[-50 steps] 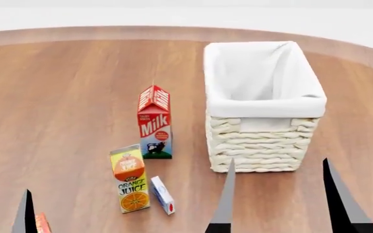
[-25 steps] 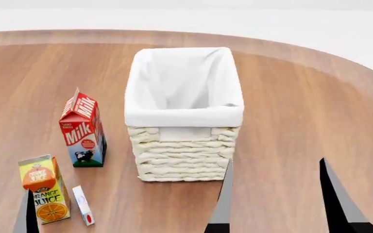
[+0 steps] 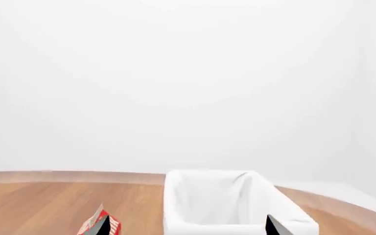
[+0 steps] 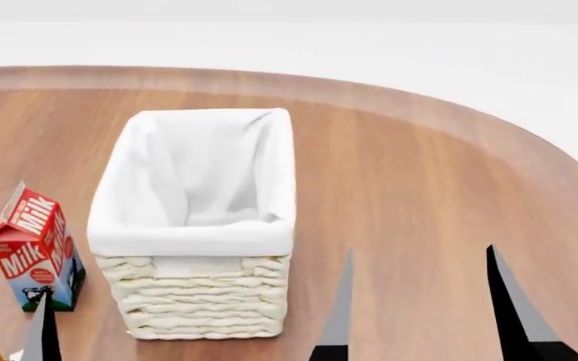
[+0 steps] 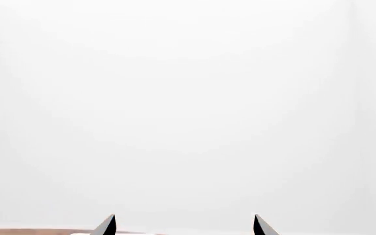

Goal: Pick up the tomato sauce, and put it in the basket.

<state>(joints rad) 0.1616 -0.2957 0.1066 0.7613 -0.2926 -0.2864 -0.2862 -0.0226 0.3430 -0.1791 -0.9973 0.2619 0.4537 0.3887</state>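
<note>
Basket (image 4: 193, 226) sits left of centre on the table (image 4: 420, 173), milk carton (image 4: 36, 248) just beside it at left edge. Tomato sauce not visible. Right hand (image 4: 418, 304) released, nothing between fingers; left hand (image 3: 184, 226) spread, empty.

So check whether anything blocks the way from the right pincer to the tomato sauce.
That cannot be judged: no tomato sauce shows in any view. The right pincer is open over bare table, with the basket to its left and the milk carton beyond that.
</note>
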